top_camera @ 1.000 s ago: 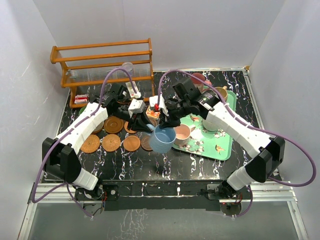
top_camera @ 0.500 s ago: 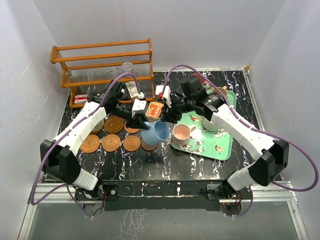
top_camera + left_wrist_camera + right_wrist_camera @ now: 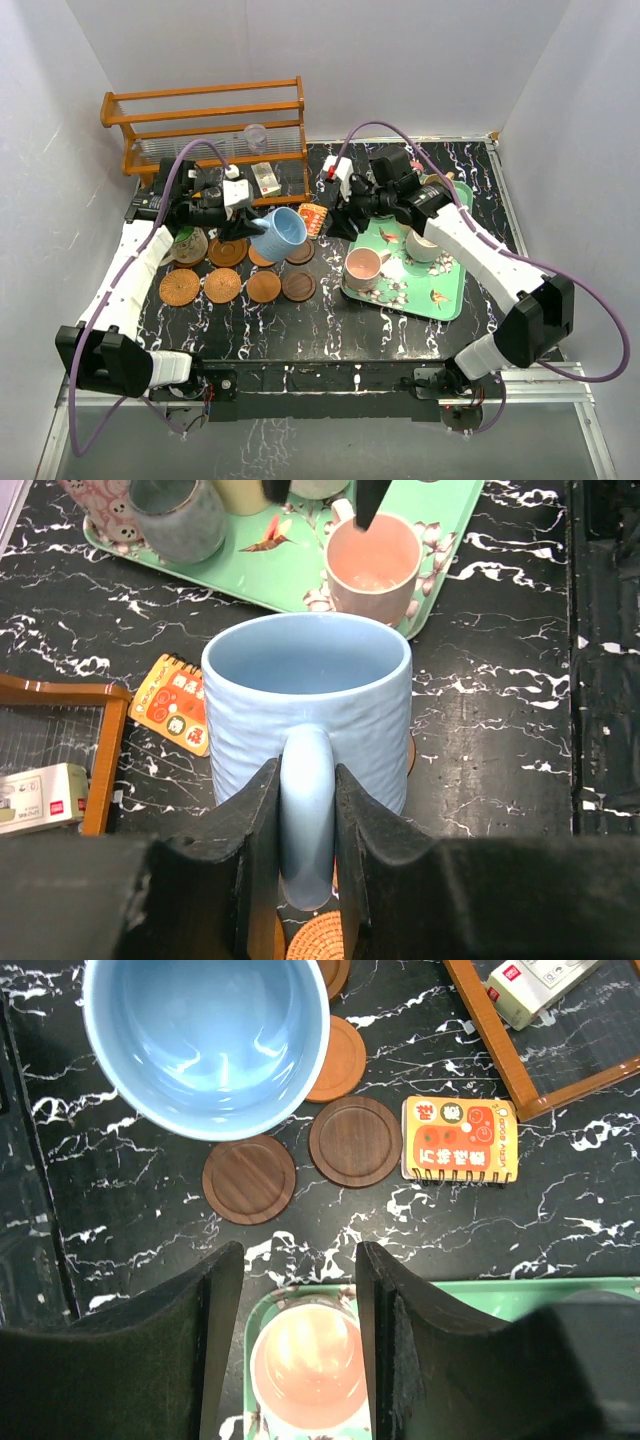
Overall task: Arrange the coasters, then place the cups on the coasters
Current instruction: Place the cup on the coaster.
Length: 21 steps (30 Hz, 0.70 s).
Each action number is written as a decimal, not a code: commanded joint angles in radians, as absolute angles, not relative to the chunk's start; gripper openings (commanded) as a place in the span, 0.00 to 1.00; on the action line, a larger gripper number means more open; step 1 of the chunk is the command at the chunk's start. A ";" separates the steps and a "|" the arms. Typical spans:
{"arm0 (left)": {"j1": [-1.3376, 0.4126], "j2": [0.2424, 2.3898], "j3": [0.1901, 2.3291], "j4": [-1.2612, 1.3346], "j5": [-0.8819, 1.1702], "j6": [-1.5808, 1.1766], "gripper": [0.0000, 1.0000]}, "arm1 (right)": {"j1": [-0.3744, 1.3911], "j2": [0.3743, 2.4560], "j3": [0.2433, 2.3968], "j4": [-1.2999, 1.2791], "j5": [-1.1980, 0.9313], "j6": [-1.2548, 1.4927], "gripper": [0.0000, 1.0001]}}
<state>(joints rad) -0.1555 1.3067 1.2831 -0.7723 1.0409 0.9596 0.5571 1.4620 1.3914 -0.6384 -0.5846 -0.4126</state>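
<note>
**Blue mug held over coaster rows; right gripper empty**

Eight coasters (image 3: 222, 286) lay on the table in two rows of four, left of the tray (image 3: 450, 290). The back row's third was partly hidden by the blue mug (image 3: 280, 232). Six mugs could be counted:
- the blue one, in the air;
- a green mug (image 3: 186, 243), on the back row's leftmost coaster;
- a pink mug (image 3: 362, 266), a pale mug (image 3: 422, 245), a grey mug (image 3: 175, 520) and a tan mug (image 3: 443, 185), on or by the tray.

Any others behind the right arm were too hidden to count.

The left gripper (image 3: 305, 810) was clamped on the blue mug's handle, one finger on each side. The mug stood out ahead of the fingers, tipped on its side with its mouth toward the tray. It hung above the back row, touching no coaster.

The right gripper (image 3: 300, 1270) had its jaws apart and held nothing. It hung just left of the tray, with the pink mug nearer the front and to the right of its fingers. An orange card (image 3: 313, 219) lay just behind the coasters.
</note>
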 commanded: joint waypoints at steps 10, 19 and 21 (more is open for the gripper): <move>-0.170 1.258 1.259 -0.709 1.186 0.977 0.00 | 0.561 1.651 1.567 -0.510 -0.638 -0.044 0.73; -0.177 1.274 1.266 -0.701 1.191 0.983 0.00 | 0.590 1.723 1.589 -0.499 -0.715 -0.017 0.69; -0.178 1.276 1.266 -0.701 1.193 0.983 0.00 | 0.599 1.734 1.589 -0.491 -0.717 -0.010 0.65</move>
<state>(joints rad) -0.1715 1.2888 1.2430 -0.7551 1.0698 0.9611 0.5816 1.7130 1.5379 -0.5518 -0.6731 -0.0444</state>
